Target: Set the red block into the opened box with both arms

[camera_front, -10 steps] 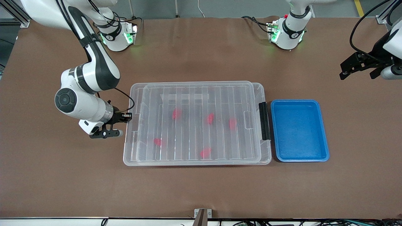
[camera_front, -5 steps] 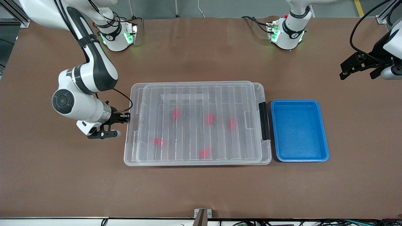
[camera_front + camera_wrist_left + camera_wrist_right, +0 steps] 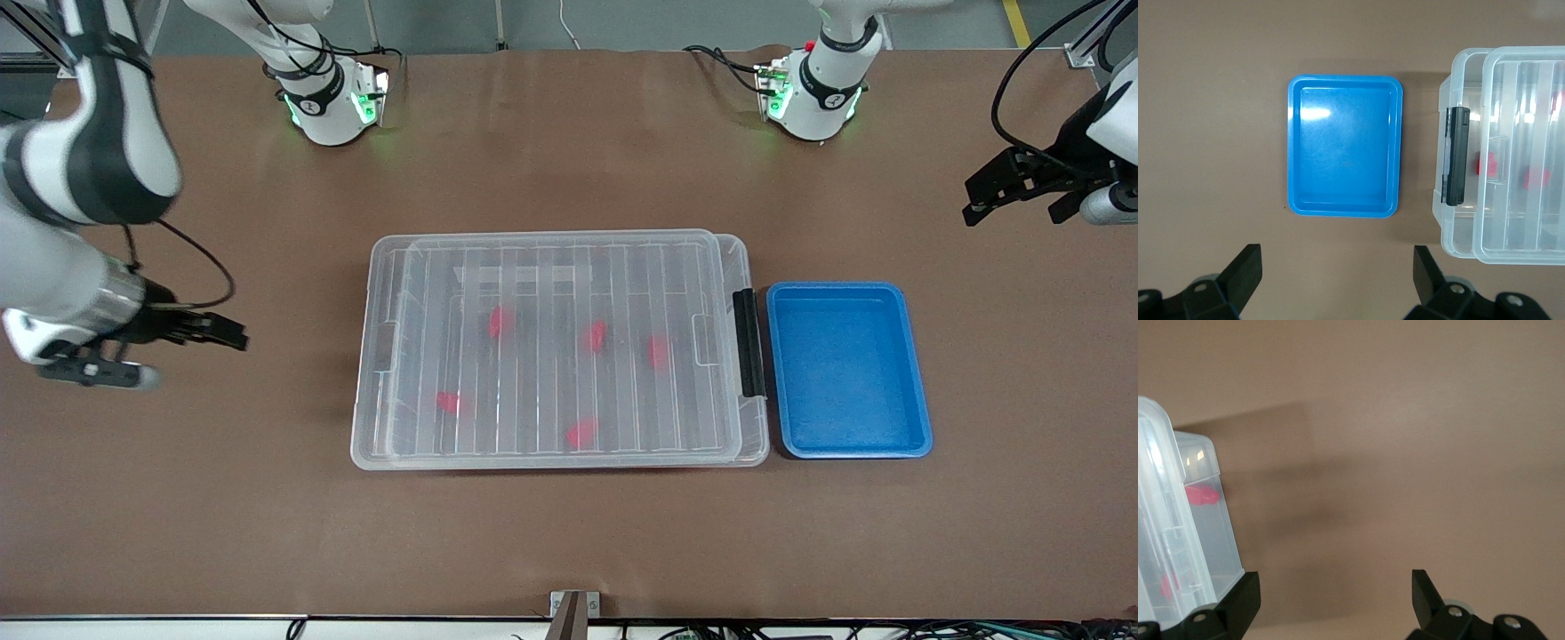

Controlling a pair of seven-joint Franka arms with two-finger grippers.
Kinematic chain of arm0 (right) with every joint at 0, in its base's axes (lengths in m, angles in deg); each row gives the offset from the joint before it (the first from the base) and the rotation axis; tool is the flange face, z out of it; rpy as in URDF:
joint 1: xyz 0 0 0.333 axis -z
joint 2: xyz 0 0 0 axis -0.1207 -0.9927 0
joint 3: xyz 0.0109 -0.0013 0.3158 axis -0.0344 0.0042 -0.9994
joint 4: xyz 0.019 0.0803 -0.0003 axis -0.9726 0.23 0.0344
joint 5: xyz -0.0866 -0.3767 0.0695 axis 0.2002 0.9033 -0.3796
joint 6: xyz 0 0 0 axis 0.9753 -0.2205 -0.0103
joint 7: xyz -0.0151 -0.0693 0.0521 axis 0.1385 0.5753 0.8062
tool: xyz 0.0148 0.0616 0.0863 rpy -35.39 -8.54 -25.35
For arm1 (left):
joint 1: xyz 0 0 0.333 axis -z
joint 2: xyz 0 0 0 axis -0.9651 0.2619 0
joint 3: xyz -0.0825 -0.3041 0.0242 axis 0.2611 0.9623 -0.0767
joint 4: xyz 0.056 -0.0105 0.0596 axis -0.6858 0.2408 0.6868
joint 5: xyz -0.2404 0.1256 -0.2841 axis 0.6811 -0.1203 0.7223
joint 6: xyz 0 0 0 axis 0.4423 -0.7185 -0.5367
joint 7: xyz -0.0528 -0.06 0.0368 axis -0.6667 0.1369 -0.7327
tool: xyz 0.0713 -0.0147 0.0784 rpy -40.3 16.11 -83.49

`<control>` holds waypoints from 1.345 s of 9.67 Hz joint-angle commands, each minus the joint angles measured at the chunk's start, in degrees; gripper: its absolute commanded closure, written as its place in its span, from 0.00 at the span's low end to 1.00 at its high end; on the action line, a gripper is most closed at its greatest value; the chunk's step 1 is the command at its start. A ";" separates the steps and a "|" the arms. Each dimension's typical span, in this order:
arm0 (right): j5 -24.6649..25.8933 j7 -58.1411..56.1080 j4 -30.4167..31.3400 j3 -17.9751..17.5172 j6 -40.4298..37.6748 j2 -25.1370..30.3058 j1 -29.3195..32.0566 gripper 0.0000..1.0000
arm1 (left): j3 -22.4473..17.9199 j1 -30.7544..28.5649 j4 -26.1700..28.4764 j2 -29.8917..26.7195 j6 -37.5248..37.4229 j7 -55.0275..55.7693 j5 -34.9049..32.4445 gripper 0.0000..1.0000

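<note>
The clear box (image 3: 754,437) lies in the middle of the table with its ribbed lid (image 3: 551,267) resting on top. Several red blocks show through the lid inside it. Its black handle (image 3: 748,342) faces the blue tray. My right gripper (image 3: 233,336) hangs open and empty over bare table, off the box's short end toward the right arm's end. The right wrist view shows the right gripper (image 3: 1336,593), the box's wall (image 3: 1208,527) and a red block (image 3: 1201,495). My left gripper (image 3: 1013,213) waits open over the table's left-arm end, also seen as the left gripper (image 3: 1337,267).
An empty blue tray (image 3: 845,369) sits beside the box's handle end, toward the left arm's end; the left wrist view looks down on the blue tray (image 3: 1345,143) and the handle (image 3: 1457,157). Brown table surface (image 3: 569,533) surrounds both.
My right gripper has opened and drawn away from the box's short end toward the right arm's end of the table. The box, lid, blocks and left arm have not moved.
</note>
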State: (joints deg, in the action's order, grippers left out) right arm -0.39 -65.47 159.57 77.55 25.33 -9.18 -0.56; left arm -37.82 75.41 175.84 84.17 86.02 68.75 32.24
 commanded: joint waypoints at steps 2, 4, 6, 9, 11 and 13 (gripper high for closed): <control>0.40 0.24 -4.13 5.19 -5.89 6.31 0.04 0.00 | -0.18 -1.02 0.97 0.99 -0.05 0.03 0.09 0.00; -0.22 0.67 -4.05 5.81 -11.34 11.58 0.39 0.00 | -0.01 -1.21 0.53 1.08 -1.98 -0.07 0.00 0.00; -0.40 0.41 -3.61 6.61 -16.70 14.94 0.39 0.00 | 0.08 -1.03 -0.44 1.08 -2.59 -0.24 -1.83 0.00; -0.31 0.23 -1.23 6.52 -15.23 15.04 0.21 0.00 | 0.00 -1.21 -2.02 1.08 -3.04 -0.33 -2.28 0.00; -0.22 0.15 -1.32 6.43 -13.57 14.86 0.12 0.00 | 0.34 -1.03 -1.50 1.52 -3.22 -0.33 -2.46 0.00; -0.22 -2.03 -1.23 6.43 -13.65 14.86 0.21 0.00 | 0.43 -0.42 -1.93 1.96 -4.35 -0.33 -2.55 0.00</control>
State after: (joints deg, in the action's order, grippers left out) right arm -0.41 -66.05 157.43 84.07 11.20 4.78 -0.45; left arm -37.73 74.72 173.73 84.79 83.10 68.73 31.05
